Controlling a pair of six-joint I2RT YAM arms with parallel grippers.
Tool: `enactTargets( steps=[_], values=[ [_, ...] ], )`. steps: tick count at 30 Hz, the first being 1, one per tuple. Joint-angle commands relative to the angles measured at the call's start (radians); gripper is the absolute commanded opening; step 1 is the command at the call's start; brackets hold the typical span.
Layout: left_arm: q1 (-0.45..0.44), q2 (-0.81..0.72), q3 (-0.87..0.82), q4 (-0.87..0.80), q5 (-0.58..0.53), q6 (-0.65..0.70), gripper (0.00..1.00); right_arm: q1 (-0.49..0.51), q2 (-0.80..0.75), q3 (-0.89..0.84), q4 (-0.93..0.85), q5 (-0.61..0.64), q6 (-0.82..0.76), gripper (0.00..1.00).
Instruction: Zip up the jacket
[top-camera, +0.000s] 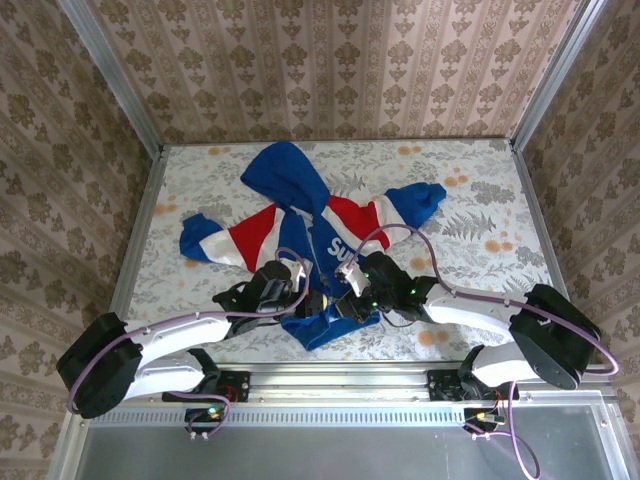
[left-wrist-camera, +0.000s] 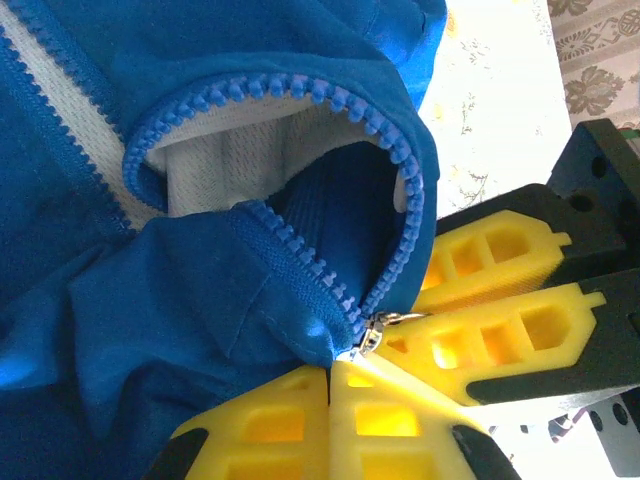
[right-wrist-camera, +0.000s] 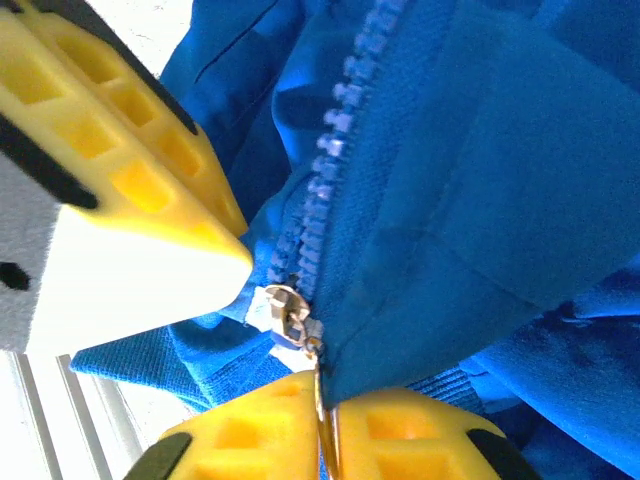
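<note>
So the jacket (top-camera: 300, 215) is lying open-fronted on the table (top-camera: 480, 200), hood pointing away from the slider (right-wrist-camera: 285, 310), which is sitting right down at the bottom hem (left-wrist-camera: 315, 345). The left gripper (left-wrist-camera: 330, 405) is clamping shut on that hem just beside the slider, I'm guessing to anchor the fabric so it isn't bunching up. The right gripper (right-wrist-camera: 322, 440) is pinching closed on the pull tab (right-wrist-camera: 319, 380) hanging off the slider, ready to drag it toward the hood. Above the slider the 2 rows of teeth (left-wrist-camera: 300, 95) are gaping wide apart, so basically 0 zipping is done. White lettering (top-camera: 335, 244) up-chest from the slider is reading "SU"; an arm is covering the rest.
</note>
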Motion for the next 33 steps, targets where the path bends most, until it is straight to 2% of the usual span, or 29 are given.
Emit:
enactTargets(
  steps=[1, 3, 13, 26, 33],
  values=[
    [-0.001, -0.025, 0.025, -0.028, -0.002, 0.020, 0.00, 0.002, -0.026, 0.024, -0.036, 0.015, -0.025, 0.04],
    [-0.001, -0.026, 0.023, -0.028, -0.001, 0.020, 0.00, 0.001, -0.033, 0.023, -0.035, 0.007, -0.028, 0.00],
    [-0.015, -0.032, 0.027, -0.066, 0.005, 0.035, 0.00, 0.002, -0.060, 0.079, -0.133, 0.014, -0.070, 0.00],
    [-0.064, -0.083, 0.032, -0.217, -0.031, 0.081, 0.00, 0.003, 0.161, 0.294, -0.436, -0.159, -0.216, 0.00],
    [-0.094, -0.155, -0.001, -0.266, -0.056, 0.080, 0.00, 0.001, 0.226, 0.359, -0.488, -0.214, -0.239, 0.00]
  ],
)
